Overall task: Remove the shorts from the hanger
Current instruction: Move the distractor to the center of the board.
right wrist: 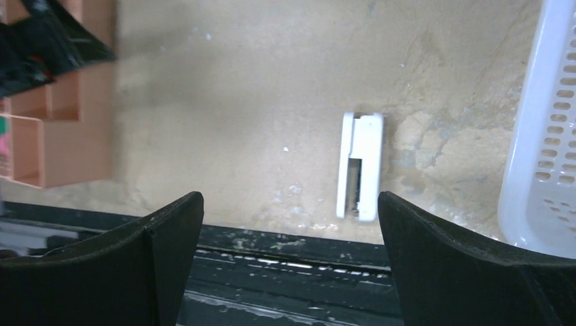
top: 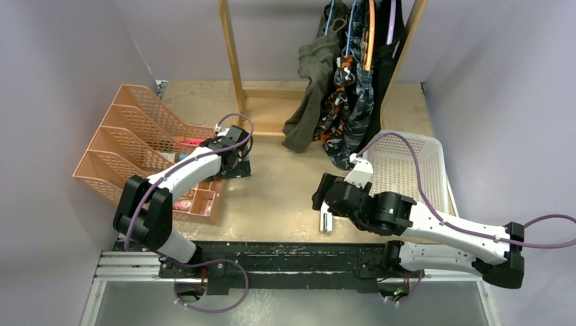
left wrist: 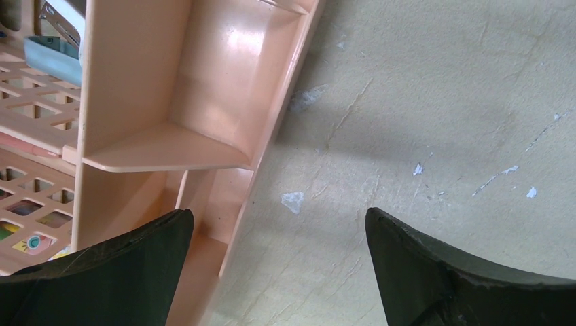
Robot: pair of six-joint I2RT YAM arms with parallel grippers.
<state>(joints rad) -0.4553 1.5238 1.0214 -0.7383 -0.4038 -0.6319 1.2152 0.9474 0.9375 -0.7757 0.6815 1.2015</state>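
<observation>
Two pincers, both spread wide and holding nothing: we see the left pincer (left wrist: 276, 224) with its dark fingers far apart above the bare tabletop (left wrist: 421, 115), right beside the edge of the peach desk organiser (left wrist: 170, 102), touching neither so far as we can tell. The right pincer (right wrist: 291, 204) gapes just as wide near the tabletop's front edge, and a white stapler (right wrist: 360, 166) lies flat below it, apart from the fingers, with the white basket (right wrist: 543, 136) off to one side. The shorts are all at the back of the scene, well apart from both arms, hanging bunched together from coloured hangers (top: 370, 34) on the wooden rack (top: 231, 47). From left to right we make out the olive green pair (top: 312, 88), limp and creased, its lower end drooping towards the rack's base; the orange-black-white camouflage pair (top: 336, 112); the grey-blue camouflage pair (top: 360, 109), whose hem dips close to the basket's far corner; and the black pair (top: 387, 61), mostly hidden behind the others.
</observation>
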